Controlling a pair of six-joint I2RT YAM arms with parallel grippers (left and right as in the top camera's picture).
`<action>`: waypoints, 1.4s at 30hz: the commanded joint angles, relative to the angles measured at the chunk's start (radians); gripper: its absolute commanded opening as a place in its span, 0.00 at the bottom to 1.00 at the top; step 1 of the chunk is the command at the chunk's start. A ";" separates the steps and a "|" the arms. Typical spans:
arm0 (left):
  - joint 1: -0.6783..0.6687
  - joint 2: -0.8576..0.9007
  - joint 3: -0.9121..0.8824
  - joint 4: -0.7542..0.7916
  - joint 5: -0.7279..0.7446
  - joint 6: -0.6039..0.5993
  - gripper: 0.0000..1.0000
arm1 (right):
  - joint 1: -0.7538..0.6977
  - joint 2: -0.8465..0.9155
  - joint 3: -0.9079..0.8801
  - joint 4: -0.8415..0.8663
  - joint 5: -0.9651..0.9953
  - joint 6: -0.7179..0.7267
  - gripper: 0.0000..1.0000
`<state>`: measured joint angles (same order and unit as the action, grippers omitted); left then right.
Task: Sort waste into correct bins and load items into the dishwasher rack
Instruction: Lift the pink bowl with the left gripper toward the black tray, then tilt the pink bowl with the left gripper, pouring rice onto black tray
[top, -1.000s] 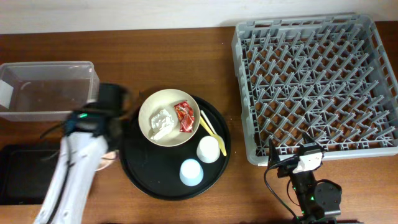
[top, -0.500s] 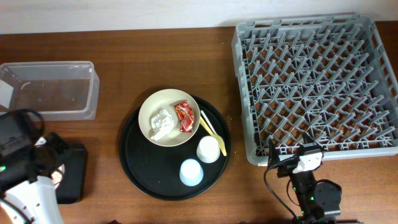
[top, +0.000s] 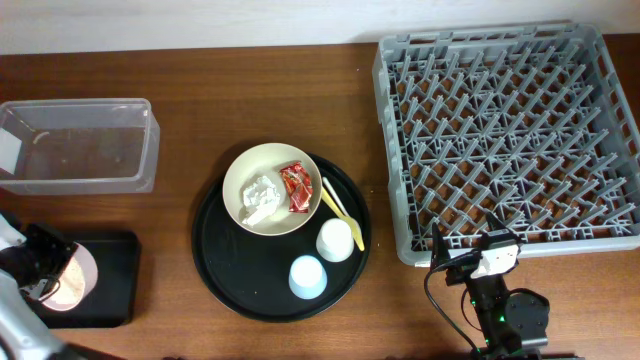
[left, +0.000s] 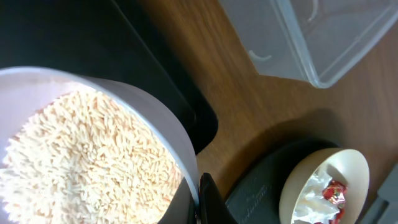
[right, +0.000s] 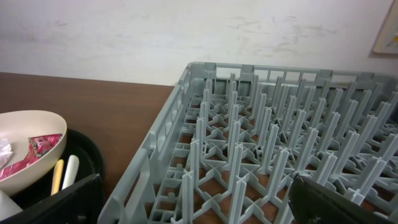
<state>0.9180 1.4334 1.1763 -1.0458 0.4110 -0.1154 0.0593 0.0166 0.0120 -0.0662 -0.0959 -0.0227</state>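
My left gripper (top: 50, 267) is shut on the rim of the small pink bowl (top: 70, 282) and holds it over the shallow black tray (top: 112, 292). In the left wrist view the gripper (left: 200, 200) pinches the bowl's rim (left: 163, 124), and the bowl is full of rice grains (left: 81, 155). The cream bowl (top: 245, 170) holds the tissue wad (top: 260, 197) and the red wrapper (top: 296, 186). The yellow utensil and the white one, the white cup (top: 335, 240) and the light blue cup (top: 307, 277) sit on the round black tray (top: 225, 275). My right gripper (top: 478, 262) is open and empty at the front edge of the grey rack (top: 505, 140).
The clear tub (top: 78, 145) stands at the back left, behind the shallow black tray. The right wrist view looks across the rack's pegs (right: 261, 155), with the cream bowl (right: 25, 134) at its left edge.
My left arm has swung from beside the round tray to the far left, carrying the pink bowl over the shallow black tray. The right arm has not moved.
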 joint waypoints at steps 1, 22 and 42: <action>0.055 0.062 0.021 0.024 0.097 0.027 0.00 | -0.008 -0.006 -0.006 -0.002 -0.005 0.004 0.98; 0.170 0.079 -0.083 0.126 0.323 0.199 0.00 | -0.008 -0.006 -0.006 -0.002 -0.005 0.004 0.98; 0.214 0.097 -0.235 0.374 0.595 0.226 0.00 | -0.008 -0.006 -0.006 -0.002 -0.005 0.004 0.98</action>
<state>1.1225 1.5150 0.9443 -0.6968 0.8497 0.0883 0.0593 0.0166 0.0116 -0.0662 -0.0959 -0.0227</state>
